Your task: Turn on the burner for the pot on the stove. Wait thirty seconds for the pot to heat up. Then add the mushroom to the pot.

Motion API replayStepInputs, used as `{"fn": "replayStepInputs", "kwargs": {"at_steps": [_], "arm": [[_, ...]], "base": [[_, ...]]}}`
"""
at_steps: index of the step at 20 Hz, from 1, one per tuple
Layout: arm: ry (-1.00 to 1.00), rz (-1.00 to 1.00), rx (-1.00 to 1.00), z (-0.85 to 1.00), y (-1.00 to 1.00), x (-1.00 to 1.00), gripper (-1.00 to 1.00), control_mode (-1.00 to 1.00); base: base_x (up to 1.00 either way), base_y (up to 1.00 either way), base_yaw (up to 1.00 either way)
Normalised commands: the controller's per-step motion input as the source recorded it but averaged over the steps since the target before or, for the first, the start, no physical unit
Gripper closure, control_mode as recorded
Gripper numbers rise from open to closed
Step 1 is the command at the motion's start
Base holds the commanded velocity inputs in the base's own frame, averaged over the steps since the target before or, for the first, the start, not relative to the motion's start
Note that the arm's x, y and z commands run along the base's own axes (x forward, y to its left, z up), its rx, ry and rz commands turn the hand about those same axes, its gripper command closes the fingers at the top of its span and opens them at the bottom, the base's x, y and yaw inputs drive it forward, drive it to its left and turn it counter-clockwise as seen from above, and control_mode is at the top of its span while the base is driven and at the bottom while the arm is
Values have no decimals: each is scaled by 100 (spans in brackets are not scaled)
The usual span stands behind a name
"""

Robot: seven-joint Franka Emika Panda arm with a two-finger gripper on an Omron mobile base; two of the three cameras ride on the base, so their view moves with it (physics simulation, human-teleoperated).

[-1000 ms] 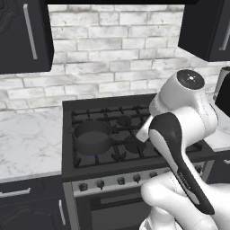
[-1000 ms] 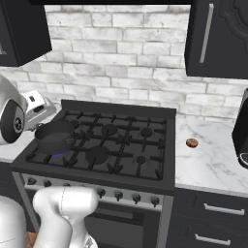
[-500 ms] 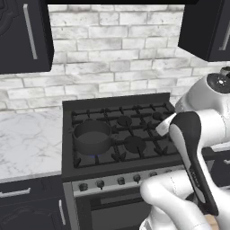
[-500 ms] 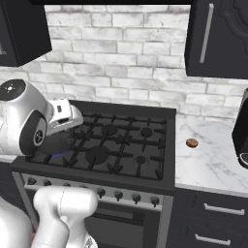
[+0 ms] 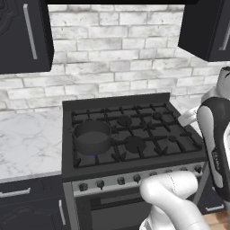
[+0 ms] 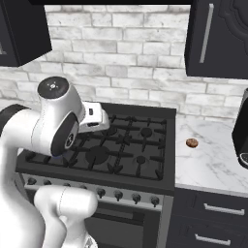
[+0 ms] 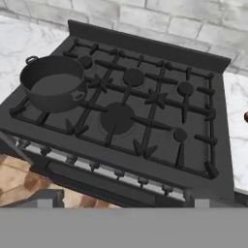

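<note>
The dark grey pot (image 5: 92, 136) stands on the front left burner (image 5: 95, 156) of the black stove (image 5: 148, 134), and a small blue flame shows beneath it. From the hand view the pot (image 7: 52, 82) is empty, at the upper left of the stove (image 7: 193, 160). The brown mushroom (image 6: 192, 143) lies on the marble counter right of the stove (image 6: 145, 164), and it peeks in at the hand view's right edge (image 7: 246, 116). My gripper (image 6: 97, 119) hangs high above the stove, well clear of the pot. Its fingers are wide open.
A row of small knobs (image 7: 116, 177) runs along the stove's front strip. A dark coffee machine (image 6: 240, 140) stands at the far right of the marble counter (image 6: 213, 164). Dark cabinets (image 5: 22, 36) hang above both sides.
My arm has swung right, from the stove's left side near the pot toward its middle and right. The pot and the mushroom have stayed put.
</note>
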Motion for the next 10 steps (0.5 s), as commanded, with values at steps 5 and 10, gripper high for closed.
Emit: {"fn": "replayStepInputs", "kwargs": {"at_steps": [5, 10], "arm": [[-6, -4, 6, 0, -50, 7, -100, -100], [-2, -2, 9, 0, -55, 11, -100, -100]], "base": [[0, 0, 0], [0, 0, 0]]}}
